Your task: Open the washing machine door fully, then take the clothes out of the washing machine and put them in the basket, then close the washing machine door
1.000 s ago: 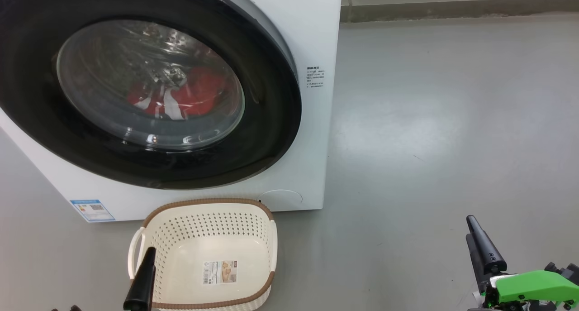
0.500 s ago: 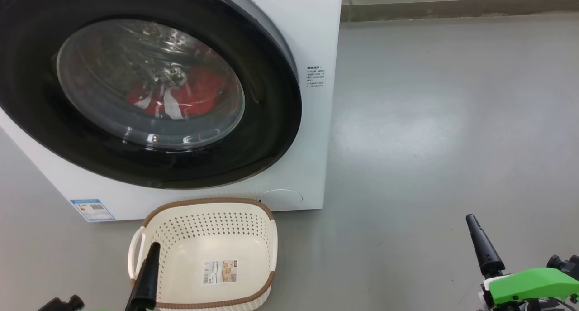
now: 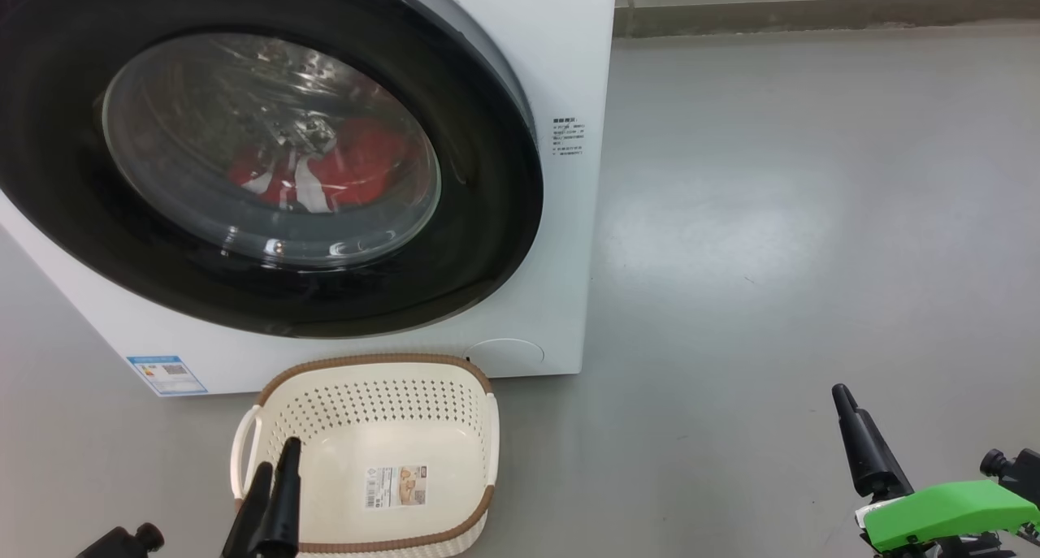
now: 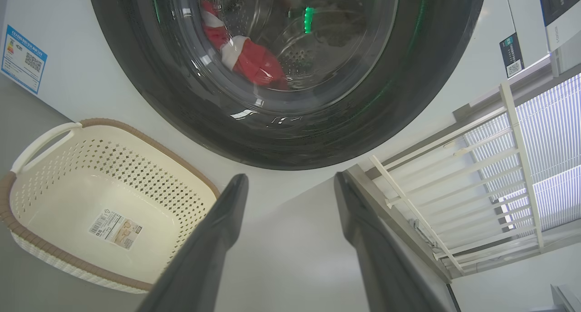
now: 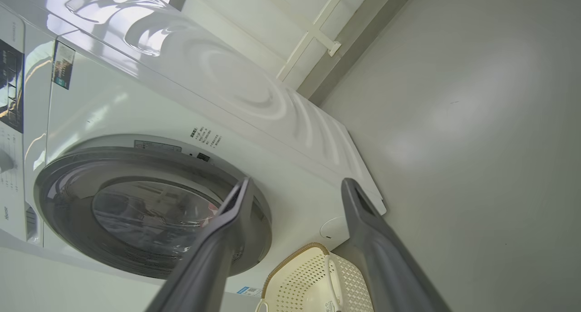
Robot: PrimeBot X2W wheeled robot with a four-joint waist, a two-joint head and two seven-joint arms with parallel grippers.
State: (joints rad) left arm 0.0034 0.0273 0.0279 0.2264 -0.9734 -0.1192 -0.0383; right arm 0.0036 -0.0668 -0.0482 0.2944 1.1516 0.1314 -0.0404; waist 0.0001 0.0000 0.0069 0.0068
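The white washing machine [image 3: 561, 54] stands at the upper left of the head view. Its washing machine door [image 3: 487, 217] stands slightly ajar. Red clothes [image 3: 366, 160] with white trim show through the glass. The cream basket [image 3: 374, 363] sits on the floor just in front of the machine, holding only its sticker. My left gripper [image 3: 278, 459] hangs open over the basket's near left corner. In the left wrist view, the left gripper [image 4: 290, 185] points at the door's lower rim [image 4: 290, 153]. My right gripper [image 3: 849, 404] is open, low at the right, well clear of the machine [image 5: 290, 175].
Bare grey floor [image 3: 772, 217] spreads to the right of the machine. A wall base [image 3: 812, 14] runs along the back. A white slatted frame [image 4: 454, 189] stands beside the machine in the left wrist view.
The left gripper has moved a little right and forward over the basket, and both its fingers now show. The right gripper has turned in place. The door and basket have not moved.
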